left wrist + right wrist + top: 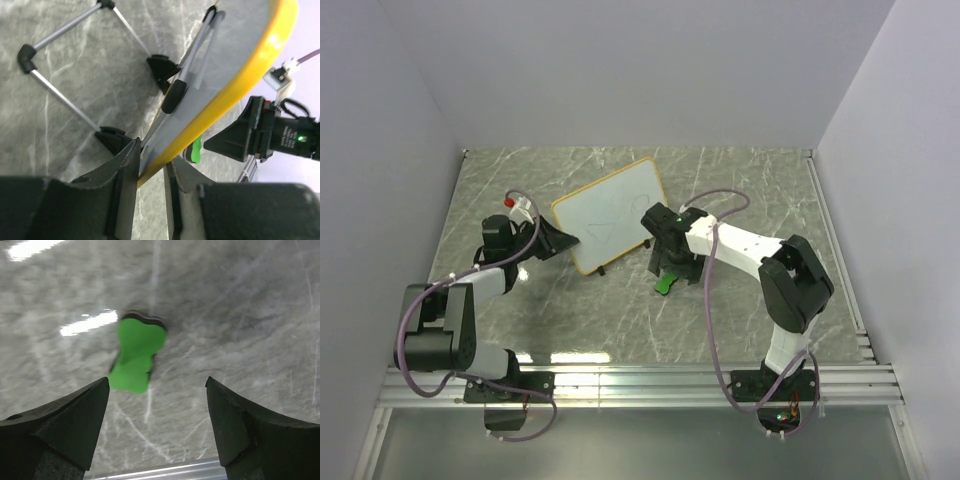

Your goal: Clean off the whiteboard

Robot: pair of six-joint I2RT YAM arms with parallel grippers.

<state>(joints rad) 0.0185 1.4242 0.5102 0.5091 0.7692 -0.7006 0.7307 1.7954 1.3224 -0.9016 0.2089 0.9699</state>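
The whiteboard point(610, 215), white with a thin yellow frame and faint line drawings, stands tilted on its wire stand at mid-table. My left gripper point(572, 241) is at its left edge. In the left wrist view the jaws of the left gripper point(152, 160) are shut on the whiteboard's yellow rim point(240, 75), one finger on the grey back and one on the front. The small green eraser point(664, 283) lies flat on the table right of the board. My right gripper point(670, 268) hovers just above it, and the right wrist view shows that gripper point(157, 385) open, with the eraser point(135, 357) slightly ahead and left of the gap.
The board's wire stand point(60, 30) with black feet spreads behind it on the marble tabletop point(750, 180). Grey walls close in the table on three sides. An aluminium rail point(640, 385) runs along the near edge. The right arm's wrist point(280, 135) shows beyond the board.
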